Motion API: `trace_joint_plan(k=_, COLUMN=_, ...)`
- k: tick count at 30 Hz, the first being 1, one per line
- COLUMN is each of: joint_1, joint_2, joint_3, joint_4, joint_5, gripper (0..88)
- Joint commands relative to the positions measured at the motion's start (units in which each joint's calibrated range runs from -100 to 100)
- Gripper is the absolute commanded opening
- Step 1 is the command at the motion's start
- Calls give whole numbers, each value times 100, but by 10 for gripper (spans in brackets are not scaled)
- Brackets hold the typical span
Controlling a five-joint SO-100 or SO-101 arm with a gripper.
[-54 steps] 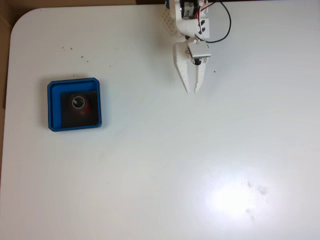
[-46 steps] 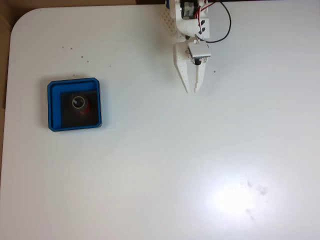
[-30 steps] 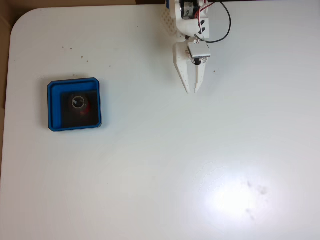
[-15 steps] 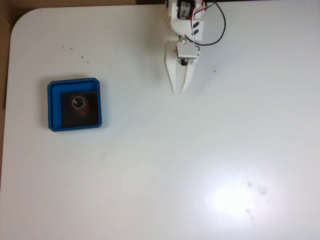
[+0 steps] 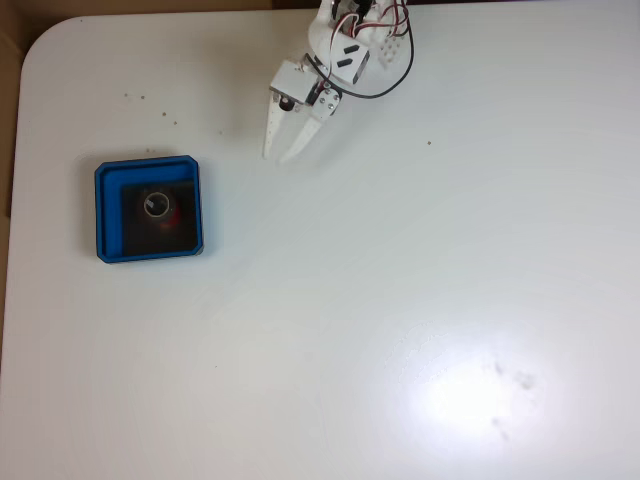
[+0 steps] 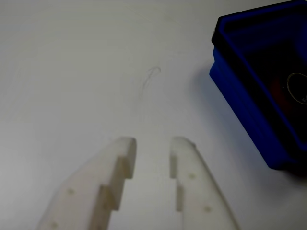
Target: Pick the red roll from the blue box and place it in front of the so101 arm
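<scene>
Sitting in the blue box [image 5: 149, 209] near the table's left edge, the red roll [image 5: 160, 208] shows as a small ring seen from above: a pale grey-white core ring around a dark hole, with a sliver of red at its right side in the fixed view. Its hole faces up, so its axis stands upright on the box's black floor. The box is a shallow bright-blue square tray with cut corners, lying flat on the white table [image 5: 400, 300].

At the table's top edge, the so101 arm [image 5: 345, 40] leans down and to the left in the fixed view, its white links carrying red and black wires. The gripper [image 5: 276, 155] points toward the lower left, well apart from the box and holding nothing. Its two pointed fingers [image 6: 100, 184] stand a narrow gap apart. In the wrist view the box [image 6: 249, 100] lies ahead at the right, and the roll's pale ring [image 6: 298, 88] shows at the frame's right edge.
</scene>
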Motion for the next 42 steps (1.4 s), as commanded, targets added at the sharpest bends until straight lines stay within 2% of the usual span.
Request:
trace_joint_plan(k=1, joint_1=595, joint_2=-2, joint_3=72, joint_4=-110, joint_5=23, gripper=8)
trace_joint_plan(k=8, joint_1=1464, joint_2=6, joint_3=72, joint_4=-110, joint_5=6, gripper=8)
trace_joint_plan(k=15, joint_1=1504, joint_2=934, joint_3=-252, joint_4=-110, joint_5=32, gripper=8)
trace_joint_plan(k=42, joint_1=1484, joint_2=6887, joint_3=-5804, joint_4=-102, joint_5=41, gripper=8)
